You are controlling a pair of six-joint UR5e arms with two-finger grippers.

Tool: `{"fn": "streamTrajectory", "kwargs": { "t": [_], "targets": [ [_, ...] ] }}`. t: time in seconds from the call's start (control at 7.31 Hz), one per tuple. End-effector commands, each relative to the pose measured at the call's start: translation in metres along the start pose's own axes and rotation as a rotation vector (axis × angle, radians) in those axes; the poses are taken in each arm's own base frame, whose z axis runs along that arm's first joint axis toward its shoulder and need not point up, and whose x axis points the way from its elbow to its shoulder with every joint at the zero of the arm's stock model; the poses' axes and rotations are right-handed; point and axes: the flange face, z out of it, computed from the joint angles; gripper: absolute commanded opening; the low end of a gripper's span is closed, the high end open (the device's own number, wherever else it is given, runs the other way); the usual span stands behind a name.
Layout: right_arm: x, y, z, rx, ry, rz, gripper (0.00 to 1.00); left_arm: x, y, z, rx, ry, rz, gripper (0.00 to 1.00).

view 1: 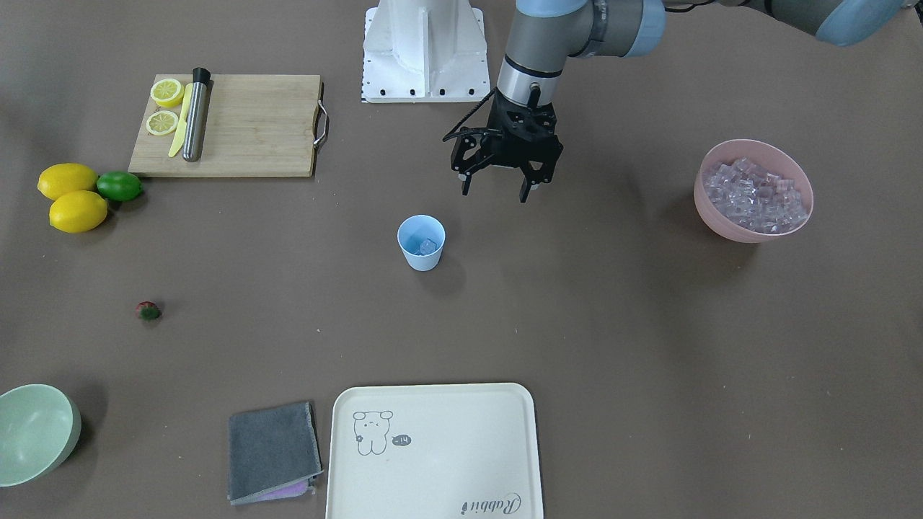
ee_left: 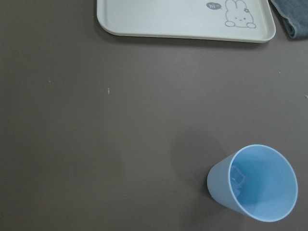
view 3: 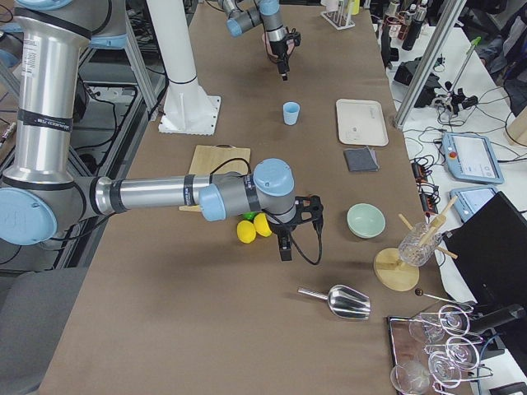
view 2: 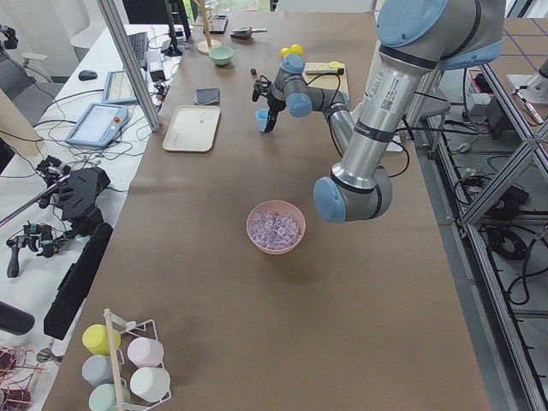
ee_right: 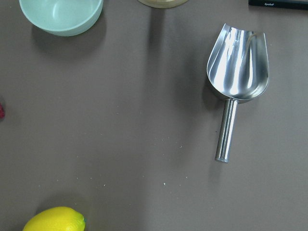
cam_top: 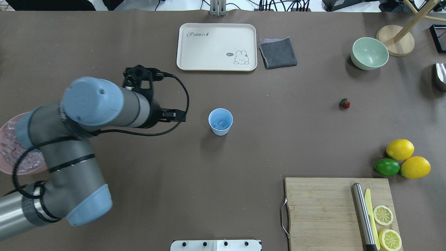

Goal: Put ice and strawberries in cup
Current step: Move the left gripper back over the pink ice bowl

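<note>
I see a pink bowl (view 1: 710, 209) far off to one side of the table, heaped with ice (view 1: 753, 194). A wooden board (view 1: 252, 122) at the other side holds two lemon halves, a yellow knife and a metal stick. Two whole lemons (view 1: 67, 180) and a green lime (view 1: 119, 186) sit close together by the board. A cream tray (view 1: 447, 461) with a bunny drawing, a grey cloth (view 1: 272, 450) and a pale green bowl (view 1: 36, 432) lie along the far edge. A shiny metal scoop (ee_right: 237, 72) lies flat on the table.

The cup (view 1: 421, 243) is small and light blue. It stands upright near the middle of the table. One clear cube (view 1: 428, 246) sits in its bottom. The strawberry (view 1: 148, 311) is tiny and red with a green top. It lies alone on the brown table, well apart from the cup, between the lemons and the green bowl.

The left claw (view 1: 495, 193) hangs above the table near the cup, on the pink bowl's side. It points down, its two fingers are spread apart, and it holds nothing. The right arm reaches out low and flat, and the right claw (view 3: 282, 247) points down near the lemons. That claw is spread.
</note>
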Motion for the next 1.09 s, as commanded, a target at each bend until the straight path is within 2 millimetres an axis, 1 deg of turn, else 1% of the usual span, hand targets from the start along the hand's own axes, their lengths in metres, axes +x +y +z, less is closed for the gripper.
{"fn": "streamTrajectory", "kwargs": {
  "t": [0.0,0.14,0.27,0.41,0.55,0.68,0.82,0.96],
  "targets": [
    [0.000,0.000,0.000,0.000,-0.002,-0.001,1.00,-0.107,-0.014,-0.049,-0.042,-0.029,0.104,0.99],
    [0.000,0.000,0.000,0.001,0.000,-0.001,1.00,-0.166,-0.029,-0.070,-0.066,-0.048,0.173,0.99],
    [0.000,0.000,0.000,0.001,0.000,-0.001,1.00,-0.221,-0.036,-0.087,-0.076,-0.081,0.229,0.99],
    [0.000,0.001,0.000,-0.001,0.000,0.000,1.00,-0.272,-0.032,-0.095,-0.094,-0.133,0.307,0.99],
    [0.000,0.001,0.000,-0.001,0.000,0.001,1.00,-0.308,-0.023,-0.097,-0.124,-0.171,0.374,1.00],
    [0.000,0.001,0.001,-0.002,0.000,0.000,1.00,-0.331,-0.014,-0.090,-0.143,-0.187,0.390,1.00],
    [0.000,0.001,0.001,-0.002,0.000,0.000,1.00,-0.360,0.000,-0.075,-0.124,-0.174,0.397,0.99],
    [0.000,0.001,0.001,-0.002,0.000,0.000,1.00,-0.391,0.019,-0.062,-0.096,-0.154,0.406,0.99]
  ]
}}
